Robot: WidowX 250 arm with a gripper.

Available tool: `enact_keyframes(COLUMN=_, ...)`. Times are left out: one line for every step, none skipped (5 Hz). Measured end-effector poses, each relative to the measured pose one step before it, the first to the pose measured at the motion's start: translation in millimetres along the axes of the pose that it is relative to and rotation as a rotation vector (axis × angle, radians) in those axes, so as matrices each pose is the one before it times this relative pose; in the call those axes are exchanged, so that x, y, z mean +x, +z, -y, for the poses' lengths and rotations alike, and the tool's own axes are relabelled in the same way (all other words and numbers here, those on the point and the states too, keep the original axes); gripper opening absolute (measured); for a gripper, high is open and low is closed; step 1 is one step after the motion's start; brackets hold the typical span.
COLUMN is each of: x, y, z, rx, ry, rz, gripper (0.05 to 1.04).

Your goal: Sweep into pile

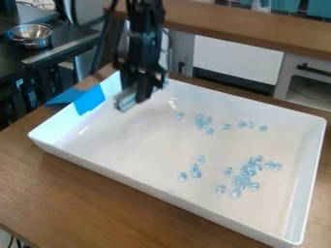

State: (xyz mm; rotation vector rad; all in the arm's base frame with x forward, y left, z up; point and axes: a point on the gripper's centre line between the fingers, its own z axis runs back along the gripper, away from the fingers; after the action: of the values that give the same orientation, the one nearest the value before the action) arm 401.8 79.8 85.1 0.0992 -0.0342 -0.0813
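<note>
The gripper (141, 89) hangs over the back left corner of the white tray (158, 207), shut on a pale grey block-like tool (126, 99). The tool is at the lower left of the gripper, apart from the beads. Small clear blue beads lie scattered on the tray floor. The densest cluster (247, 172) is toward the right front, with a few strays around it. A smaller group (196, 169) lies to its left. Farther back are another small group (203, 121) and several single beads (242, 124) in a loose row.
Low walls enclose the tray, which stands on a brown wooden table (77, 193). Blue tape (89, 100) covers part of its left wall. A metal bowl (31, 35) sits on a dark surface at the upper left. A wooden counter (239, 26) runs behind the tray.
</note>
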Motion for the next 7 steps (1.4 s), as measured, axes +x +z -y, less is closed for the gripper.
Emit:
enact_keyframes(x=7.86, y=-15.04, z=15.94, rx=0.029, ry=0.007, rz=-0.0041, gripper=0.383)
enact_keyframes(x=1.97, y=-19.06, z=19.46, rx=0.0206, ry=0.0058, rz=-0.0453, gripper=0.383)
enact_keyframes(x=6.4, y=-5.56, z=20.02, rx=0.0341, ry=0.0095, rz=0.0002, gripper=0.384)
enact_keyframes(x=3.16, y=1.75, z=9.37, rx=0.008, ry=0.0127, rz=0.0035, gripper=0.383)
enact_keyframes(x=0.36, y=0.91, z=12.48, rx=-0.0138, ry=-0.0127, rz=-0.0164, gripper=0.384)
enact_keyframes(x=-2.24, y=3.94, z=15.38, rx=-0.0185, ry=-0.0215, rz=-0.0208, gripper=0.384)
enact_keyframes(x=1.79, y=4.02, z=24.0, rx=-0.0174, ry=-0.0397, rz=-0.0093, gripper=0.383)
